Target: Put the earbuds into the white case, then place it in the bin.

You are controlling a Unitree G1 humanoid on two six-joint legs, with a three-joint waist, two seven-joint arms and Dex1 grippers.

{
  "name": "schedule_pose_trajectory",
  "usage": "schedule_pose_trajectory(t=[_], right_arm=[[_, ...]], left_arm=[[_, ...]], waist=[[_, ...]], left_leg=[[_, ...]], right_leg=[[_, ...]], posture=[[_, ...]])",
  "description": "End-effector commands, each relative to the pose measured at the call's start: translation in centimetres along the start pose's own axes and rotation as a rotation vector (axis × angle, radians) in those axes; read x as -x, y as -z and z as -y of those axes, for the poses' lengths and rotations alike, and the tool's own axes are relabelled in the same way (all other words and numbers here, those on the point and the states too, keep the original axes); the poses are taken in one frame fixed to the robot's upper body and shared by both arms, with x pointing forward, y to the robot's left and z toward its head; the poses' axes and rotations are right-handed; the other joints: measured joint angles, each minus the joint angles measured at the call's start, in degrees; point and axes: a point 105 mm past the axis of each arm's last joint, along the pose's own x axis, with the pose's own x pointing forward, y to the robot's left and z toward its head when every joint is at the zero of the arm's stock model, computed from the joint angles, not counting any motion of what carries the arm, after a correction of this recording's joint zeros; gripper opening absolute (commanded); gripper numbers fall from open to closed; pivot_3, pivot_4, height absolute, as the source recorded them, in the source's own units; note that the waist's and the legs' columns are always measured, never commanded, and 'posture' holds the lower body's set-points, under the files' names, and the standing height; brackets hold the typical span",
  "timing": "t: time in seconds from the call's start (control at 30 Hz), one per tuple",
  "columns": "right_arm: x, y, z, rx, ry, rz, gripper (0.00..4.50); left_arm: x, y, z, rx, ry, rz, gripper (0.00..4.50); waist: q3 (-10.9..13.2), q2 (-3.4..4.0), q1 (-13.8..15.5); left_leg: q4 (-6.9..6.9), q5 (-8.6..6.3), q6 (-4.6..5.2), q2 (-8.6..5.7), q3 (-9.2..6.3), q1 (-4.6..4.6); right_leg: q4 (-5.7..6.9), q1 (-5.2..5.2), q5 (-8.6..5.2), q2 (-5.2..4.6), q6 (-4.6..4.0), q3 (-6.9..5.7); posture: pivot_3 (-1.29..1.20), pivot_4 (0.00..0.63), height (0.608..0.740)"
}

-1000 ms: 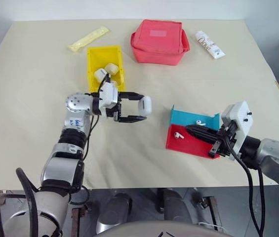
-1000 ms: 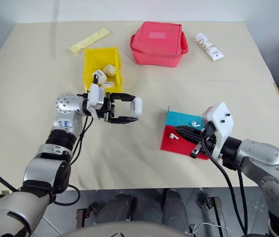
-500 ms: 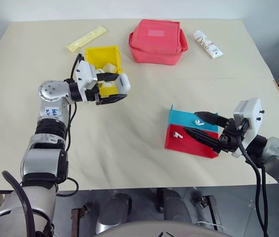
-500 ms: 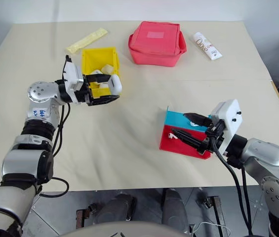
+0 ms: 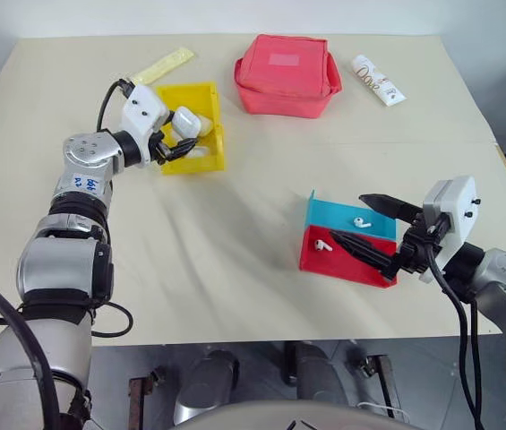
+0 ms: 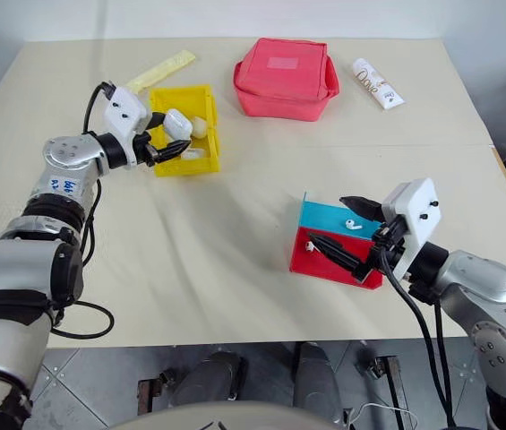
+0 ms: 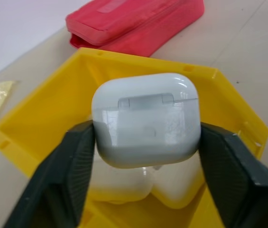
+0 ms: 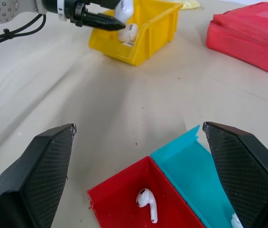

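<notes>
My left gripper (image 5: 184, 134) is opening around the white case (image 5: 190, 121), letting it go just above the open top of the yellow bin (image 5: 213, 159). In the left wrist view the case (image 7: 145, 118) sits lid-closed between both fingers (image 7: 67, 171), over other white items lying in the bin (image 7: 48, 104). Two earbuds lie in the red-and-blue tray (image 5: 347, 267): one earbud (image 5: 361, 221) in the blue half, one (image 5: 323, 244) in the red half. My right gripper (image 5: 348, 218) stands open over that tray, nothing between its fingers.
A red zip pouch (image 5: 287, 75) stands behind the bin to the right. Near the far right edge lies a white printed tube (image 5: 380, 80), and a yellow sachet (image 5: 161, 67) lies just behind the bin's back-left corner. Bare table spans between bin and tray.
My left arm carried the white case from mid-table back and left to above the yellow bin. The right gripper opened over the tray and barely moved.
</notes>
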Motion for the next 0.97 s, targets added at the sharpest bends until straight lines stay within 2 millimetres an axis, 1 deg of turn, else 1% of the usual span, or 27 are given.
schedule_pose_trajectory(t=[0.03, 0.13, 0.17, 0.23, 0.33, 0.43, 0.5, 0.6, 0.63, 0.73, 0.8, 0.87, 0.97], right_arm=[[0.4, -1.1, -0.5, 0.043, -0.003, 0.028, 4.50], [0.7, -1.1, -0.2, 0.055, -0.004, 0.017, 4.50], [0.8, -1.1, -0.1, 0.063, -0.010, 0.014, 4.50], [0.9, -1.8, 0.3, 0.104, -0.030, 0.030, 4.50], [1.1, -2.4, 0.9, 0.152, -0.061, 0.054, 4.50], [1.6, -2.4, 1.5, 0.191, -0.129, 0.052, 4.50], [2.0, -1.9, 1.9, 0.206, -0.180, 0.019, 4.50], [2.9, -0.9, 2.9, 0.206, -0.239, -0.031, 4.50], [3.2, -0.5, 3.3, 0.207, -0.250, -0.048, 4.50], [3.7, 0.3, 4.5, 0.201, -0.264, -0.081, 4.50], [4.0, 0.8, 5.6, 0.191, -0.265, -0.098, 4.50], [4.1, 1.3, 6.5, 0.185, -0.270, -0.123, 4.50], [4.1, 1.3, 7.0, 0.185, -0.286, -0.136, 4.50]], left_arm=[[0.1, -2.6, -1.2, -0.051, -0.022, 0.066, 4.44], [0.6, -3.2, -1.5, -0.042, -0.018, 0.113, 4.44], [0.9, -3.7, -1.3, -0.037, 0.006, 0.157, 4.44], [2.1, -4.4, -0.8, -0.053, 0.078, 0.257, 4.44], [3.3, -4.3, -0.3, -0.122, 0.116, 0.293, 4.44], [5.0, -3.3, 0.9, -0.034, 0.214, 0.332, 4.44], [6.7, -2.4, 2.1, 0.010, 0.270, 0.365, 4.44], [9.3, -0.4, 3.9, 0.040, 0.317, 0.343, 4.44], [10.0, 0.1, 4.3, 0.059, 0.323, 0.329, 4.44], [11.2, 0.9, 5.3, 0.102, 0.329, 0.296, 4.44], [12.6, 2.2, 5.9, 0.129, 0.301, 0.255, 4.44], [13.7, 2.9, 6.3, 0.139, 0.270, 0.229, 4.44], [14.1, 2.9, 6.7, 0.132, 0.249, 0.232, 4.44]], waist=[[0.0, 0.00, 0.0], [0.0, 0.00, -0.1], [0.0, 0.00, -0.1], [0.0, 0.00, -0.2], [0.0, 0.01, -0.5], [0.0, 0.03, -0.7], [0.0, 0.03, -1.0], [0.0, 0.05, -1.6], [0.0, 0.05, -1.7], [0.0, 0.05, -1.3], [0.0, 0.09, -1.3], [0.0, 0.17, -1.5], [0.0, 0.26, -1.5]], left_leg=[[0.00, 0.00, 0.00, 0.00, 0.00, 0.00], [0.00, 0.00, 0.00, -0.01, 0.04, 0.04], [0.00, 0.00, 0.00, -0.01, 0.03, 0.03], [0.00, 0.00, 0.00, 0.00, 0.04, 0.02], [0.00, 0.00, 0.00, 0.00, 0.06, 0.03], [-0.03, 0.00, 0.00, 0.02, 0.08, 0.06], [-0.02, 0.00, 0.00, 0.04, 0.09, 0.06], [-0.02, -0.01, 0.01, 0.05, 0.09, 0.06], [-0.02, -0.01, 0.01, 0.06, 0.09, 0.08], [0.00, -0.01, 0.00, 0.07, 0.06, 0.08], [0.02, -0.02, 0.00, 0.04, 0.06, 0.11], [-0.02, -0.03, 0.01, 0.03, 0.12, 0.17], [-0.08, -0.04, -0.02, 0.08, 0.12, 0.16]], right_leg=[[0.00, 0.00, 0.00, 0.00, 0.00, 0.00], [0.03, 0.01, 0.00, -0.01, 0.00, 0.03], [0.03, 0.01, 0.00, -0.01, 0.00, 0.02], [0.03, 0.00, 0.00, 0.00, 0.00, 0.02], [0.02, 0.00, 0.00, -0.03, 0.00, 0.02], [0.02, 0.01, 0.00, -0.02, 0.00, 0.03], [0.03, 0.02, 0.00, -0.01, -0.01, 0.04], [0.03, 0.01, -0.01, -0.02, -0.02, 0.07], [0.04, 0.03, -0.02, -0.03, -0.03, 0.08], [0.05, 0.05, -0.03, -0.02, -0.05, 0.08], [0.04, 0.09, -0.02, -0.06, -0.05, 0.08], [0.04, 0.10, -0.03, -0.07, -0.06, 0.17], [0.03, 0.08, -0.05, -0.05, -0.09, 0.14]], posture=[[0.00, 0.150, 0.740], [0.00, 0.150, 0.740], [0.00, 0.150, 0.740], [0.00, 0.150, 0.740], [0.00, 0.150, 0.740], [0.00, 0.150, 0.740], [0.00, 0.150, 0.740], [0.00, 0.150, 0.740], [0.00, 0.150, 0.740], [0.00, 0.150, 0.740], [0.00, 0.150, 0.740], [0.00, 0.150, 0.740], [0.00, 0.150, 0.740]])
